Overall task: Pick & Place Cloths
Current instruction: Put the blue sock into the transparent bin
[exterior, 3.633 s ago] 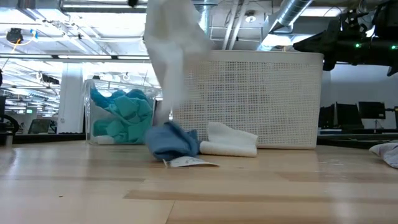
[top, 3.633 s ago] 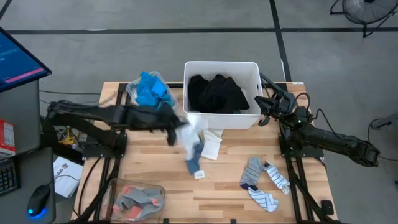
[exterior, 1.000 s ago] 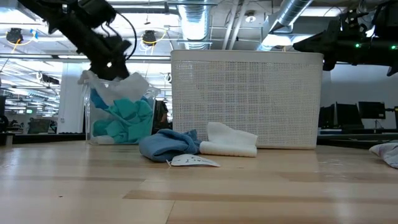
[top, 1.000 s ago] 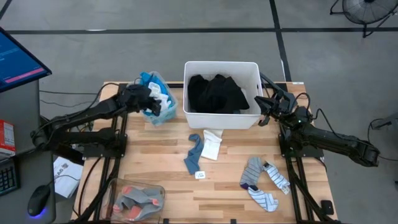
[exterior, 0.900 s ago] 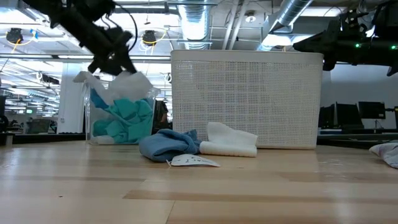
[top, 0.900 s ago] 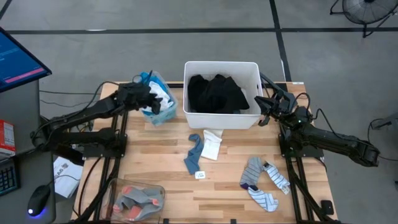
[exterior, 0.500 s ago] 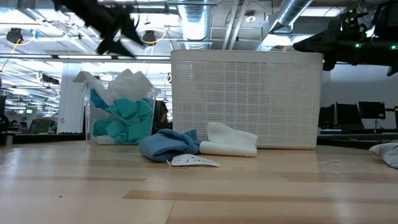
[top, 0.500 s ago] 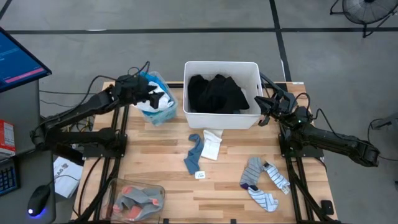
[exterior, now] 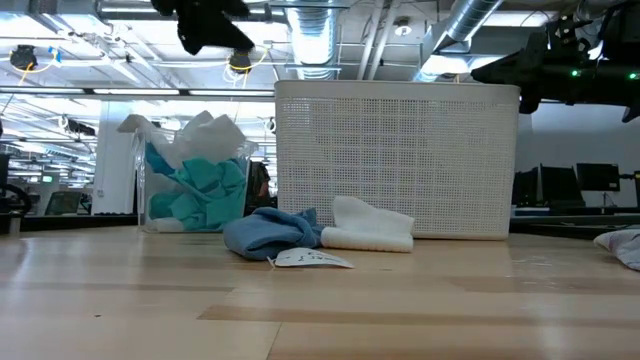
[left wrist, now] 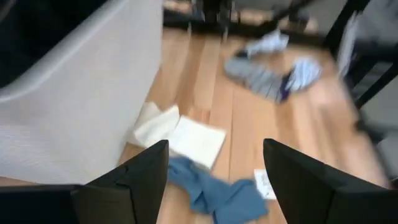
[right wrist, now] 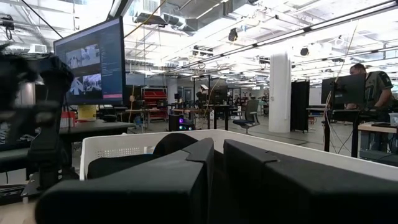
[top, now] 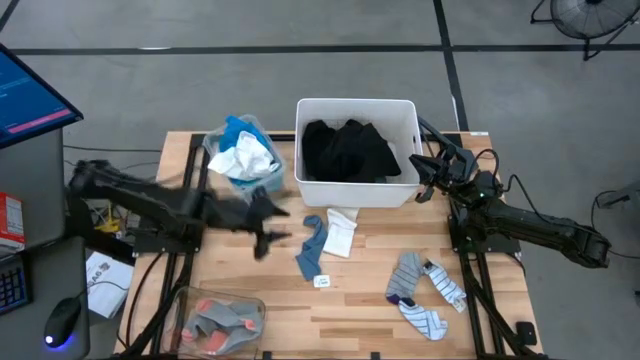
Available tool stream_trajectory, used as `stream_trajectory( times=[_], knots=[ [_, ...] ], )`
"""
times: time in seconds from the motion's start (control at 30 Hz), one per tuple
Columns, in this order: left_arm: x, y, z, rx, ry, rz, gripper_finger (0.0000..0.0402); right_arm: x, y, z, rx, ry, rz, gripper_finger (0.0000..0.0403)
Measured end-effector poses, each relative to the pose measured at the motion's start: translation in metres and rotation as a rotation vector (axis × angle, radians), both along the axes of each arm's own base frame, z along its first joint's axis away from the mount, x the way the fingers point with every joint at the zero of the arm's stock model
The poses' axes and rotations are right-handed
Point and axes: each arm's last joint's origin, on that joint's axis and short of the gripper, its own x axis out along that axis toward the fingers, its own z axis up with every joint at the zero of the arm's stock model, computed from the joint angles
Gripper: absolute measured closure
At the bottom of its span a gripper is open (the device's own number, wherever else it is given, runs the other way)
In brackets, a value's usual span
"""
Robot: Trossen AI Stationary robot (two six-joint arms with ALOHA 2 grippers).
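My left gripper [top: 270,226] hovers open above the table, left of a crumpled blue cloth [top: 312,246]; in its wrist view the blue cloth [left wrist: 219,191] lies below and between the spread fingers, untouched. A folded white cloth [top: 341,231] lies beside it against the white tub [top: 357,107], which holds a black garment [top: 350,150]. A white cloth [top: 245,158] tops teal and blue cloths in a clear bin [exterior: 195,185] at the far left. Grey and striped socks [top: 425,290] lie at the near right. My right gripper [right wrist: 214,180] waits shut by the tub's right side.
A second clear bin [top: 218,318] with grey and orange socks stands at the near left edge. A small white tag [top: 321,281] lies near the blue cloth. Bare wood shows between the blue cloth and the socks.
My left gripper has let go of the white cloth, which stays on top of the pile in the far-left clear bin. The gripper rose clear of the bin, then swung fast toward the table's near edge and right, toward the blue cloth.
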Motion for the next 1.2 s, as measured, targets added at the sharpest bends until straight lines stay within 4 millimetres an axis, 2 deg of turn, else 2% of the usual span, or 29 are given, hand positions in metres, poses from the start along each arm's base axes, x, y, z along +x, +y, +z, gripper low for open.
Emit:
stream_trajectory(
  times=[0.13, 0.23, 0.33, 0.47, 0.57, 0.77, 0.93, 1.0, 1.07, 1.2],
  knots=[
    [0.027, -0.027, -0.036, 0.056, 0.092, -0.015, 0.0155, 0.000, 0.000, 0.000, 0.000, 0.000, 0.000, 0.0365],
    [0.047, -0.039, -0.064, 0.048, 0.131, -0.023, 0.0146, 0.000, 0.000, 0.000, 0.000, 0.000, 0.000, 0.0365],
    [0.064, -0.045, -0.089, 0.047, 0.143, -0.024, 0.0136, 0.000, 0.000, 0.000, 0.000, 0.000, 0.000, 0.0365],
    [0.082, -0.041, -0.118, 0.044, 0.159, 0.009, 0.0127, 0.000, 0.000, 0.000, 0.000, 0.000, 0.000, 0.0365],
    [0.089, -0.037, -0.138, 0.014, 0.184, 0.055, 0.0126, 0.000, 0.000, 0.000, 0.000, 0.000, 0.000, 0.0365],
    [0.093, -0.038, -0.175, -0.007, 0.286, 0.103, 0.0126, 0.000, 0.000, 0.000, 0.000, 0.000, 0.000, 0.0365],
    [0.094, -0.039, -0.187, -0.025, 0.301, 0.140, 0.0133, 0.000, 0.000, 0.000, 0.000, 0.000, 0.000, 0.0365],
    [0.094, -0.039, -0.189, -0.054, 0.301, 0.167, 0.0156, 0.000, 0.000, 0.000, 0.000, 0.000, 0.000, 0.0365],
    [0.093, -0.038, -0.189, -0.088, 0.307, 0.197, 0.0198, 0.000, 0.000, 0.000, 0.000, 0.000, 0.000, 0.0365],
    [0.091, -0.038, -0.191, -0.144, 0.325, 0.227, 0.0337, 0.000, 0.000, 0.000, 0.000, 0.000, 0.000, 0.0365]
  ],
)
